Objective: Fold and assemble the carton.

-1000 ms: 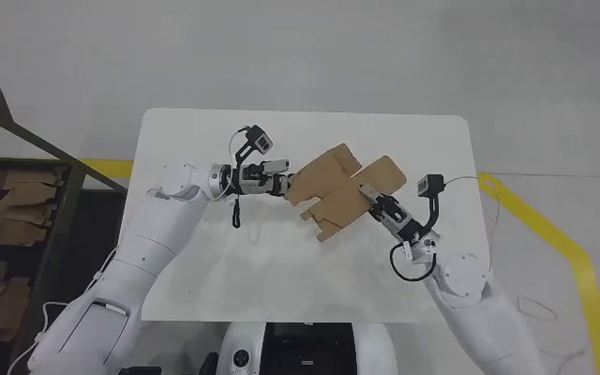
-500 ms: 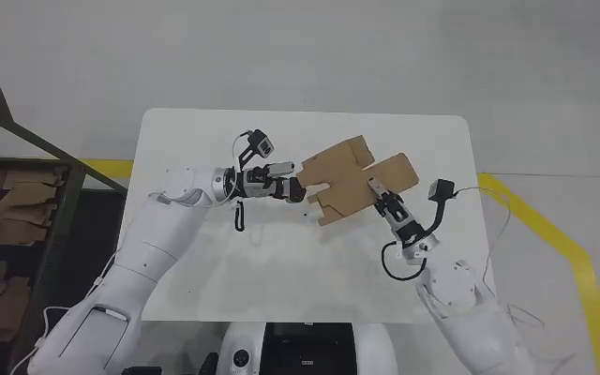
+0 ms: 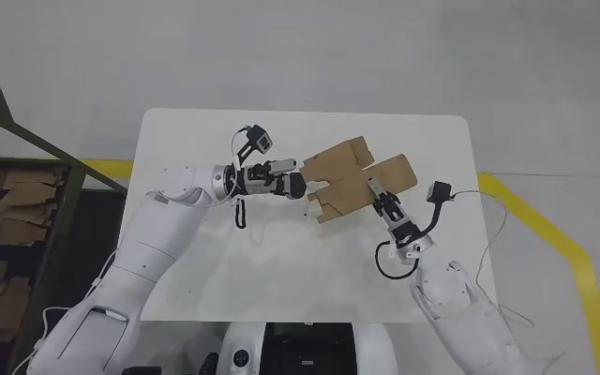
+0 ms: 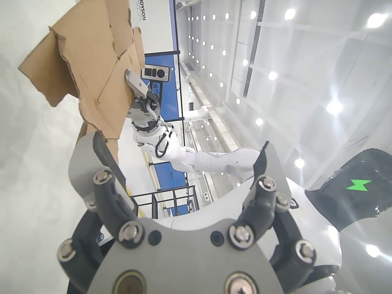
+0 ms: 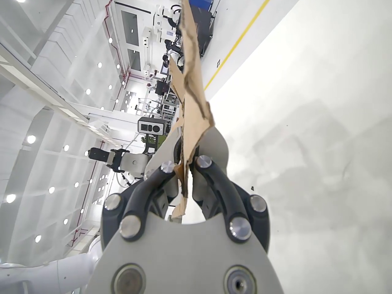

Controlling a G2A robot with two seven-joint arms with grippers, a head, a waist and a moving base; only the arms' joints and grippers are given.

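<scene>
The carton (image 3: pixel 352 180) is a flat, creased brown cardboard blank, held up over the middle of the white table (image 3: pixel 206 272). My right gripper (image 3: pixel 378 193) is shut on the carton's near right edge; in the right wrist view the carton (image 5: pixel 191 93) runs edge-on out of that gripper (image 5: pixel 194 143). My left gripper (image 3: pixel 298 186) is at the carton's left edge with its fingers spread open. In the left wrist view the carton (image 4: pixel 92 62) stands beside one finger (image 4: pixel 101 154) of the left gripper (image 4: pixel 180 145), and nothing lies between the fingers. The right gripper (image 4: pixel 134 84) clamps the near right edge.
Bare tabletop lies in front of and behind the carton. A dark rack with stacked cardboard (image 3: pixel 28 202) stands off the table's left side. Yellow floor tape (image 3: pixel 534 220) runs past the table's right edge.
The carton and my right gripper shifted right and slightly toward the table's far side a second ago. Over the last half second the carton has barely moved.
</scene>
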